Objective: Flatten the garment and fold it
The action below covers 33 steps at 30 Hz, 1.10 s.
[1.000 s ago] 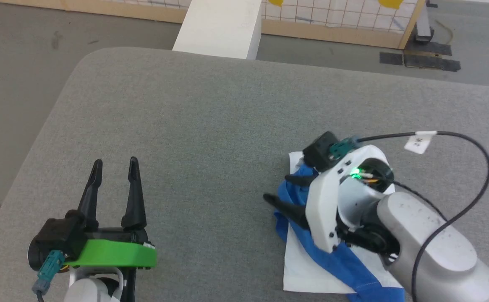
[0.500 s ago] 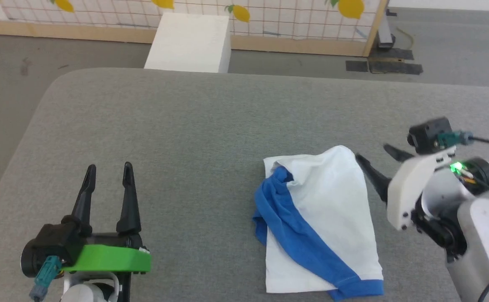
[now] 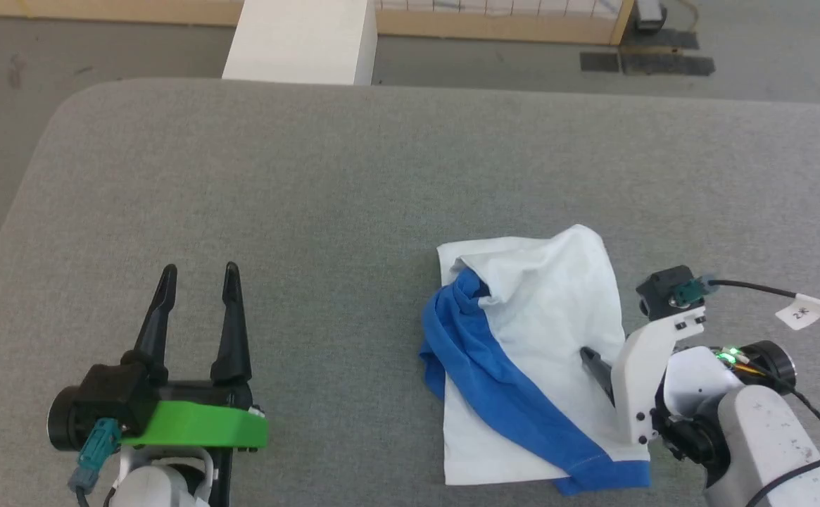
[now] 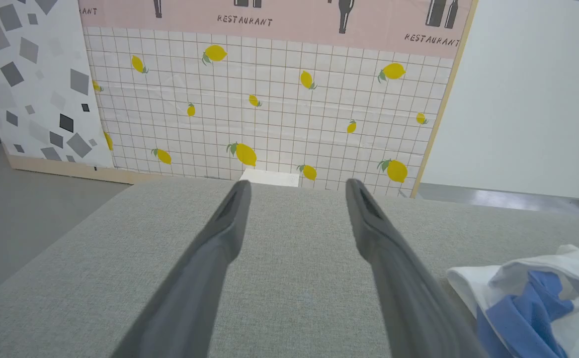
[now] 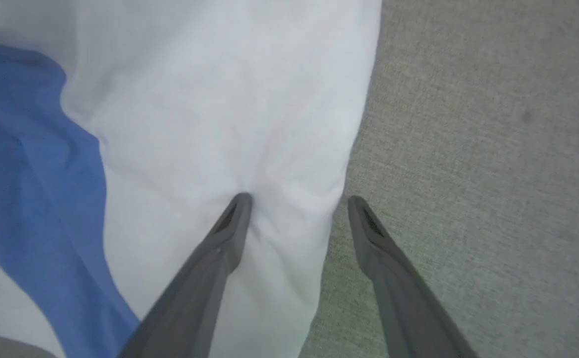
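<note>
Head view: shirt (image 3: 543, 331) lies crumpled on the grey table (image 3: 311, 197) at 4 o'clock. Right claw (image 5: 296, 199) open, straddling its white edge; left claw (image 3: 197, 271) open at 8 o'clock, well apart.

A: Quick headcount?
B: One garment (image 3: 557, 303), white and blue. Two grippers: left gripper (image 3: 199, 269), right gripper (image 5: 297, 198). Two dark fingers (image 4: 224, 233) on each, so four total.
A: And the rest?
B: One grey table (image 3: 311, 176), one white block (image 3: 297, 39) past it, one paper tag (image 3: 800, 310) on the right arm's cable. Two "RESTAURANT" prints (image 4: 244, 20) up on the wall, lol.
</note>
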{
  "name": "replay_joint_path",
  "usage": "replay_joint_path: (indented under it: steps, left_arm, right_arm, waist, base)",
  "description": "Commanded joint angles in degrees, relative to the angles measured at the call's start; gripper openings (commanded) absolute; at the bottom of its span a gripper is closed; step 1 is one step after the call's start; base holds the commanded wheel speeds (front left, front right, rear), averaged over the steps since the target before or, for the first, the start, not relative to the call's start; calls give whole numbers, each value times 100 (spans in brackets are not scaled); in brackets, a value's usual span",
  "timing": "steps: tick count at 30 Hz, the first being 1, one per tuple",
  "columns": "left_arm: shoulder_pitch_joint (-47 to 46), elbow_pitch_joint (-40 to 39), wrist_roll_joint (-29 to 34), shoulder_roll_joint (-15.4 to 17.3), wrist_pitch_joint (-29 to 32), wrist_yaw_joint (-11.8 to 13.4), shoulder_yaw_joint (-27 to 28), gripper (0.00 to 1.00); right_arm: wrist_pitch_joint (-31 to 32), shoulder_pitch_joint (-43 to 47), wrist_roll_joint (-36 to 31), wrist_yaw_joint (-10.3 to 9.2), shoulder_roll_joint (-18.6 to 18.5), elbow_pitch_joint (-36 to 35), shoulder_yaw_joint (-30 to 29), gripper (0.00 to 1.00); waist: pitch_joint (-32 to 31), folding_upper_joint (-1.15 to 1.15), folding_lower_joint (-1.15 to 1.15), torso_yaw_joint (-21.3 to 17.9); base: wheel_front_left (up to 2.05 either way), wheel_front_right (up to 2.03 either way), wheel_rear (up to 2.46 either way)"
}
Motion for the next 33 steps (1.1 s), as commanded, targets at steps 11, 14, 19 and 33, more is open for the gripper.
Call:
replay_joint_path:
  steps: [11,14,19,33]
  left_arm:
    - [-244,69,-41,-15,-26,21,-135,100]
    - [-263,97,-51,-15,-26,21,-152,100]
    - [-240,161,-68,-15,-26,18,-159,100]
    - [15,45,-109,-15,-26,70,26,100]
  right_arm:
    - [78,-180,-68,-8,56,707,52,100]
    - [125,-212,19,-8,-3,818,95,5]
    - [54,-319,168,-8,-291,745,358,0]
    - [666,-762,1251,-8,-2394,-568,1760,0]
  waist:
    - [319,0,0,308]
    - [306,0,0,344]
    - [161,0,0,377]
    - [-6,0,0,-986]
  base:
    - [0,0,0]
    - [0,0,0]
    - [0,0,0]
    - [0,0,0]
